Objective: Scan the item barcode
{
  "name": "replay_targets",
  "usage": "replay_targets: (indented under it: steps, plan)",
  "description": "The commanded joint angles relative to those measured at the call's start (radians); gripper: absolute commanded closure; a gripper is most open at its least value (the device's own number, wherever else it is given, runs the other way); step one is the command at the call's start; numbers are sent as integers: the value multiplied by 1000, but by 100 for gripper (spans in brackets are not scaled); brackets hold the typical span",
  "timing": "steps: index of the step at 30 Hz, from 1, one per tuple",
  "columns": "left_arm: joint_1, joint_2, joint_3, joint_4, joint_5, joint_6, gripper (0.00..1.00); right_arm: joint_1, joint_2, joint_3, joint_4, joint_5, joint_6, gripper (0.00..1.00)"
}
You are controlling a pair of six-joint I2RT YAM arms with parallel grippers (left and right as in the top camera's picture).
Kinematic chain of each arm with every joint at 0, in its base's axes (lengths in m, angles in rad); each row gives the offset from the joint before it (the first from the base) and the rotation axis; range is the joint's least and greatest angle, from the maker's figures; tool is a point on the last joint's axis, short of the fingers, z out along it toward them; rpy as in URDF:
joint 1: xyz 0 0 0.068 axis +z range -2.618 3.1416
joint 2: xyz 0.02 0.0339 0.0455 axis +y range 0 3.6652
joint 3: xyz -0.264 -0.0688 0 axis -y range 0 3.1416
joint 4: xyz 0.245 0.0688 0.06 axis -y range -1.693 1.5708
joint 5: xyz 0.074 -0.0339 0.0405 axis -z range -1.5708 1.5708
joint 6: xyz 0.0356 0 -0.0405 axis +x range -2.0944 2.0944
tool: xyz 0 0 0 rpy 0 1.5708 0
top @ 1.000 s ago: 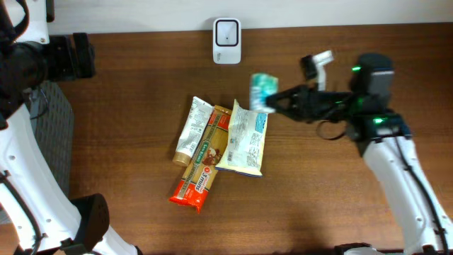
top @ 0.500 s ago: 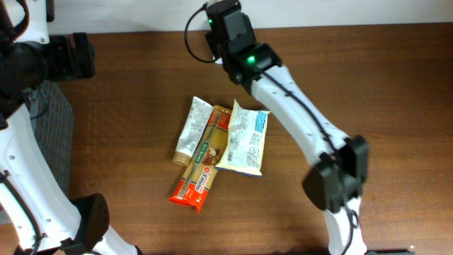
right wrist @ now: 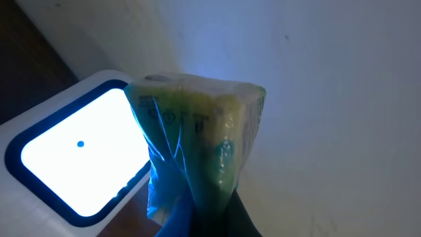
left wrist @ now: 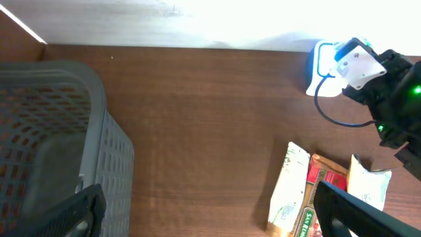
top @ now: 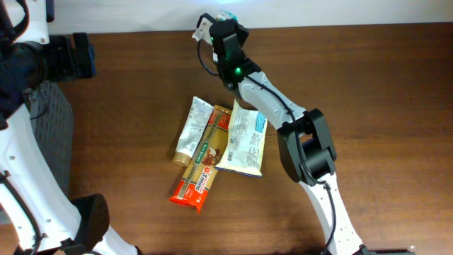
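Right gripper [right wrist: 205,209] clamped on the lower end of a green-yellow wrapped packet [right wrist: 197,125], which is held upright just beside the lit scanner [right wrist: 72,158] at the table's far edge, centre. Left gripper [left wrist: 209,197] has its jaws spread wide, holding nothing, near a grey basket [left wrist: 59,118] at left. Mid-table, touching: white pouch [top: 191,127], red pasta pack [top: 202,170], white bag [top: 244,138].

Basket [left wrist: 46,145] left of the desk [top: 375,85]; three packs [top: 205,159] side by side mid-desk; behind them, packet [right wrist: 197,131] close by the scanner [right wrist: 72,158].
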Motion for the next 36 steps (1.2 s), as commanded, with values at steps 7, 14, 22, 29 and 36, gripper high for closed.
replay_targets:
  steps: [7, 14, 22, 29, 36]
  plan:
    - [2, -1, 3, 0, 11, 12, 1, -4, 3, 16, -39, -40, 3, 96]
    - [2, -1, 3, 0, 11, 12, 1, -2, -241, 16, -404, -251, 375, 96]
    - [2, -1, 3, 0, 11, 12, 1, -31, -652, 16, -1180, -510, 1102, 96]
    - [2, -1, 3, 0, 11, 12, 1, -392, -613, -309, -1447, -449, 1279, 96]
    - [2, -1, 3, 0, 11, 13, 1, -702, -613, -748, -1104, -547, 1284, 85]
